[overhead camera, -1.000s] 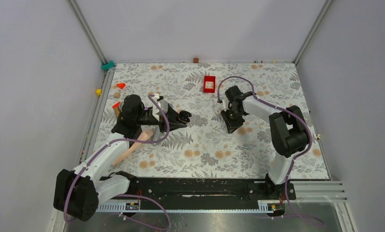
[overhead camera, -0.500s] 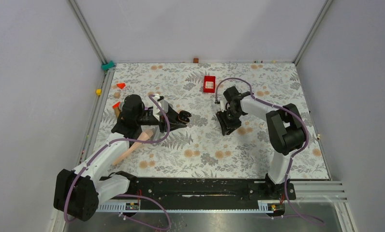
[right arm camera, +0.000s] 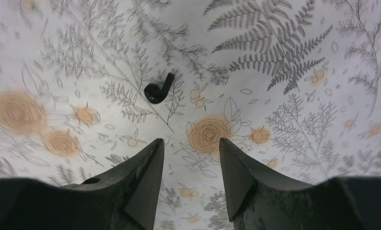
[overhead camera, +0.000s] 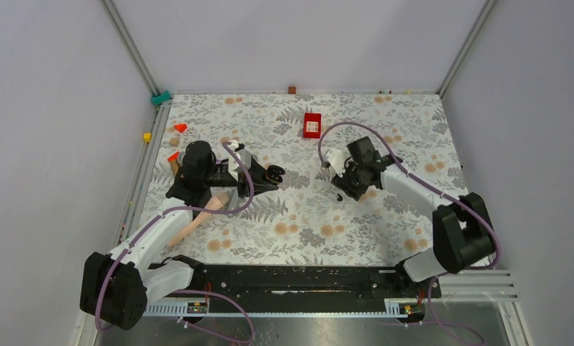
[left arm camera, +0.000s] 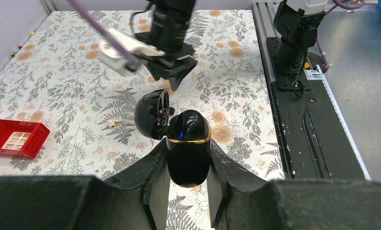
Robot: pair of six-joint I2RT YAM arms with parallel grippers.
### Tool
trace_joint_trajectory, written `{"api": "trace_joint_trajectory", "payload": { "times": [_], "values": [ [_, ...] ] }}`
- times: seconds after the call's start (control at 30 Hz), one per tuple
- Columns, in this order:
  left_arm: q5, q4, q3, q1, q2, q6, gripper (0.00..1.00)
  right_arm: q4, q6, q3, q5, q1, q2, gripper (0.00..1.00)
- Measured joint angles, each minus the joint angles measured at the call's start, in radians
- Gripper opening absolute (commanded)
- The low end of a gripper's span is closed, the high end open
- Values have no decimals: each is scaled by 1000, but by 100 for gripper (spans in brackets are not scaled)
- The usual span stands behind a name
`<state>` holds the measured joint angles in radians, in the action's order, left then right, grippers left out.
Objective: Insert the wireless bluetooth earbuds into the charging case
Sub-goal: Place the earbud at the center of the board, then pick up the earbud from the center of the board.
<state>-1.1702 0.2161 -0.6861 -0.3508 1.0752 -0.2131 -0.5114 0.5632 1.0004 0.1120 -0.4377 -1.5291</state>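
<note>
- The right arm (overhead camera: 414, 189) is found re-posed against the view of half a second ago. Its elbow is swung out toward the near right corner and its wrist is turned. The right jaws are kept over almost the same patch of worktop (right arm camera: 298, 96).
- The left arm (overhead camera: 161, 223) is unchanged, and the charging case (left arm camera: 188, 129) is held where it was.
- The change is judged to be a re-alignment of the approach to the earbud (right arm camera: 159, 89), not progress in the insertion itself. The earbud has just been let go on the worktop.
- The right jaws are spread apart and empty. The earbud lies on the worktop just ahead of them, not between them.
- The earbud is seen as a tiny glossy black piece with a rounded head and a short stem, lying on its side.
- The charging case is clamped by its lower half in the left jaws and held above the worktop, facing the right arm. It is glossy black with a gold band and a small blue light, and its lid is swung open to one side.
- A second earbud cannot be made out, and whether one is already seated in the case cannot be told.
</note>
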Motion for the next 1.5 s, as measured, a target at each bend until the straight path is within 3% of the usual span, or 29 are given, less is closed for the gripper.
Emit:
{"api": "trace_joint_trajectory", "payload": {
  "times": [0.27,0.4,0.83,1.2,1.5],
  "values": [
    [1,-41,-14,0,0,-17,0,217,513,-352,93,-37,217,56],
    [1,-52,-15,0,-2,-25,0,286,628,-366,117,-41,184,53],
    [0,-75,-15,0,-21,-53,0,529,856,-423,142,-71,92,47],
    [0,-95,-15,0,-21,-53,0,507,966,-426,145,-73,91,45],
    [0,-96,-15,-1,-21,-58,0,351,1014,-337,145,-76,54,45]
  ]
}}
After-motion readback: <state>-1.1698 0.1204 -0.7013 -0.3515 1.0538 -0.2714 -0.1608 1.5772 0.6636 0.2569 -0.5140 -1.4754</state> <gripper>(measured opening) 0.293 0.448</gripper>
